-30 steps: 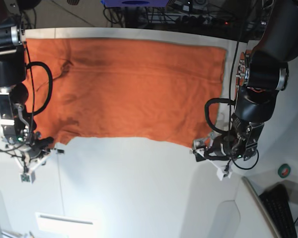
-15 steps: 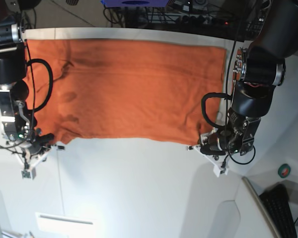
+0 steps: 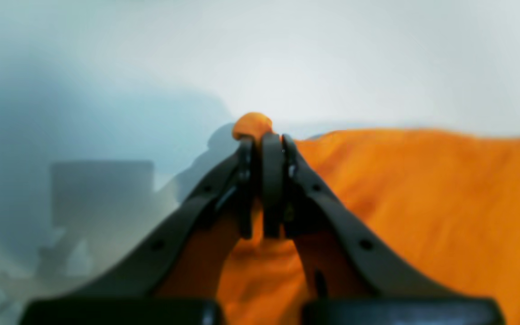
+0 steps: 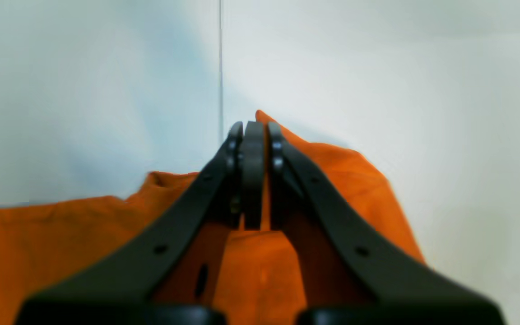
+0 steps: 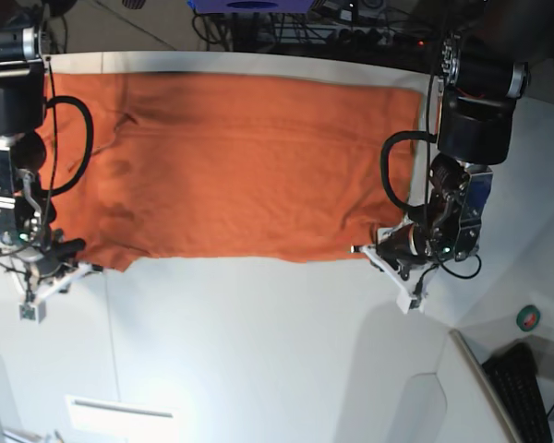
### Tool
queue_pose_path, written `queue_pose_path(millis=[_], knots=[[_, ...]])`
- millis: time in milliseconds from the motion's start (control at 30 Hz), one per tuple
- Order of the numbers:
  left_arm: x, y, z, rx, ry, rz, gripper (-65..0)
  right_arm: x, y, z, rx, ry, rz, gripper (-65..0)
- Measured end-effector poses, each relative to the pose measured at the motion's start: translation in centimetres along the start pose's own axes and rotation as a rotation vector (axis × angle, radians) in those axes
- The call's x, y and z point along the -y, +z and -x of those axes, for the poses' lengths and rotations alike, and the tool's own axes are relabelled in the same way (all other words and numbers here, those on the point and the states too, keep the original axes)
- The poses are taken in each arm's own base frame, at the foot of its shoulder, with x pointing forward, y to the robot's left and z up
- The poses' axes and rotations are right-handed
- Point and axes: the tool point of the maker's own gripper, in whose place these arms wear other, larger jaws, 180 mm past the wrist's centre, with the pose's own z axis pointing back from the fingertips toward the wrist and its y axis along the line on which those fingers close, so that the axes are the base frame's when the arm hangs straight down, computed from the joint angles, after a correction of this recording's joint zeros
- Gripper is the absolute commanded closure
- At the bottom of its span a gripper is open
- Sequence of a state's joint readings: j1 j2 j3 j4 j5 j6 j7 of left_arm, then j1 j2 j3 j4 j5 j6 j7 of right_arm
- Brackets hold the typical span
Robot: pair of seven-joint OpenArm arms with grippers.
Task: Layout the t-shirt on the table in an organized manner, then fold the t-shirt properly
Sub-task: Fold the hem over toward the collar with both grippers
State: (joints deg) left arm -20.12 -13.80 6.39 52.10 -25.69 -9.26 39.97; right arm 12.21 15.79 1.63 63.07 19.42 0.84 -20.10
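We have one t-shirt [image 5: 231, 166], bright orange, spread flat across the far half of the white counter [image 5: 258, 351], and we hold it by its two near corners. Our left tool [image 3: 263, 144] is clamped shut on a corner, with a small nub of orange cloth poking out past the tips. Our right tool [image 4: 252, 135] is likewise closed on the other near corner, cloth bunched up around its jaws. In the base view the left tool [image 5: 380, 249] sits at that view's right end of the near hem and the right tool [image 5: 69, 251] at its left end, both low against the counter.

We judge the risks as follows. The left grip looks shallow, only a thin pinch of fabric, so a quick lift or pull could let the corner slip out and leave the hem uneven. If one arm travels faster or farther than the other, the cloth between them could skew or twist, and the fold would land crooked. Pulling the corners apart too hard could drag the whole shirt along the counter, towards the far edge it already lies close to.

Counted: one shirt, one counter, two arms, two tools, both gripping. We cannot make out the neck label in these views.
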Motion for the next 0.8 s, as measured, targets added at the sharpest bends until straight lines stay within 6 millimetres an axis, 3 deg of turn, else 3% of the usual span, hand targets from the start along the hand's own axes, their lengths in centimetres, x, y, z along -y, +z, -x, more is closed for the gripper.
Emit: queue_pose_path(millis=[100, 200, 333, 433, 533, 667, 800], knots=[[0.6, 1.1, -1.0, 0.031, -0.03, 0.009, 0.0, 0.4, 0.6, -0.8, 0.031, -0.001, 0.005, 0.0], [1.4, 2.0, -2.0, 0.079, -0.058, 0.029, 0.0, -0.2, 1.0, 0.0, 0.03, -0.003, -0.008, 0.0], [1.0, 2.2, -0.2, 0.052, -0.068, 0.019, 0.0, 1.0, 2.1, 2.3, -0.001, -0.026, 0.013, 0.0], [0.6, 2.8, 0.6, 0.014, -0.087, 0.009, 0.0, 2.0, 3.0, 2.4, 0.015, -0.022, 0.033, 0.0], [1.6, 4.0, 0.0, 0.047, -0.123, 0.025, 0.0, 2.0, 3.5, 3.4, 0.011, -0.018, 0.03, 0.0], [2.9, 5.4, 1.8, 0.016, -0.132, 0.052, 0.0, 1.7, 4.9, 5.7, -0.025, -0.004, 0.025, 0.0], [1.0, 7.2, 4.1, -0.017, -0.088, 0.012, 0.0, 2.6, 6.6, 5.6, 0.01, -0.023, 0.042, 0.0]])
